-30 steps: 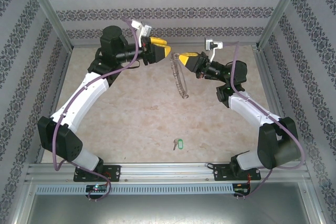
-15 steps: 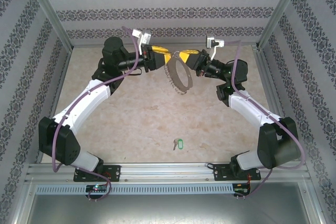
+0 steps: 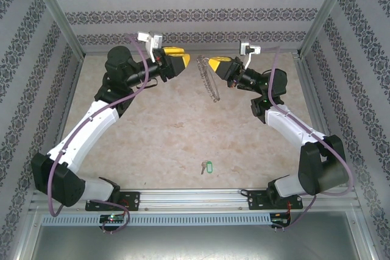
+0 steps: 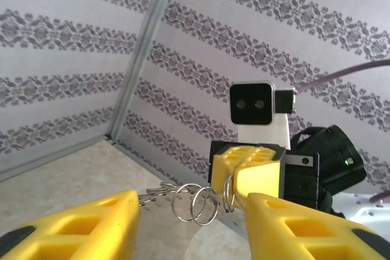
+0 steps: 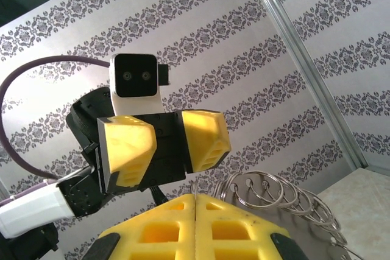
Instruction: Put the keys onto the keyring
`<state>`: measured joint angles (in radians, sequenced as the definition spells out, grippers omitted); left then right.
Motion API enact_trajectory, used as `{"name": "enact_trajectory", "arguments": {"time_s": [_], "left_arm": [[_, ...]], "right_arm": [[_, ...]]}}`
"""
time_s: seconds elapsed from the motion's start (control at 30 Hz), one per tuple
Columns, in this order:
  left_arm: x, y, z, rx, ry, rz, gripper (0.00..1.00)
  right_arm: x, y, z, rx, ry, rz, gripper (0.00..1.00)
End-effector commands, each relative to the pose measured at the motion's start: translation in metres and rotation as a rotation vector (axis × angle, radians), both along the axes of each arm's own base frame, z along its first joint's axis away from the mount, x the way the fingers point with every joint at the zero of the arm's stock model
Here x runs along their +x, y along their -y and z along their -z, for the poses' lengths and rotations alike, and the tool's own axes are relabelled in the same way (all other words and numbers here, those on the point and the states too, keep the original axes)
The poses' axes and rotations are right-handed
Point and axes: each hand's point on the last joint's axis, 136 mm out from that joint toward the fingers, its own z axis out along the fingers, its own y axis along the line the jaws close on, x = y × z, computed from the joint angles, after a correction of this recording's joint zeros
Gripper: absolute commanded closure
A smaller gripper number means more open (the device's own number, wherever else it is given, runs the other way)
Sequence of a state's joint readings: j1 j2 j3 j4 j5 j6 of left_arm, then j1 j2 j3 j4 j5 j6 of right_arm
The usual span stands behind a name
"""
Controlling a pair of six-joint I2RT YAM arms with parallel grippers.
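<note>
I hold the keyring [image 3: 211,86] clenched in the right gripper [image 3: 210,64], apparently near its top; left gripper [image 3: 183,59] parted, empty. The keys [image 3: 206,167] lie on the table [image 3: 152,132], unthreaded.

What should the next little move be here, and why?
Probably bring the left gripper back toward the keyring, while the keys lie on the table near its front edge. Its jaws are open and empty, while the right gripper is shut on the keyring, which hangs from it.
</note>
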<state>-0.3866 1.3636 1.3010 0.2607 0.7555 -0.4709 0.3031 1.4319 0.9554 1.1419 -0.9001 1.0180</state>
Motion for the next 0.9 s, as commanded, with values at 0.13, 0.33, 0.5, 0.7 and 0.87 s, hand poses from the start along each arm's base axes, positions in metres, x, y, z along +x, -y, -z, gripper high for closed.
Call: {"name": "enact_trajectory", "arguments": {"time_s": [0.13, 0.33, 0.5, 0.7, 0.87], "left_arm": [[-0.027, 0.037, -0.006, -0.045, -0.007, 0.256, 0.53], [-0.033, 0.043, -0.005, -0.046, -0.002, 0.278, 0.53], [-0.027, 0.037, -0.005, -0.027, 0.006, 0.206, 0.52], [-0.024, 0.031, -0.009, -0.013, 0.019, 0.146, 0.49], [-0.028, 0.035, -0.012, -0.028, 0.018, 0.193, 0.51]], "right_arm": [[-0.002, 0.008, -0.021, 0.037, 0.094, 0.035, 1.0], [-0.001, 0.008, -0.019, 0.037, 0.091, 0.036, 1.0], [0.001, 0.008, -0.017, 0.036, 0.087, 0.04, 1.0], [0.004, 0.008, -0.015, 0.038, 0.081, 0.04, 1.0], [0.005, 0.007, -0.014, 0.039, 0.077, 0.038, 1.0]]}}
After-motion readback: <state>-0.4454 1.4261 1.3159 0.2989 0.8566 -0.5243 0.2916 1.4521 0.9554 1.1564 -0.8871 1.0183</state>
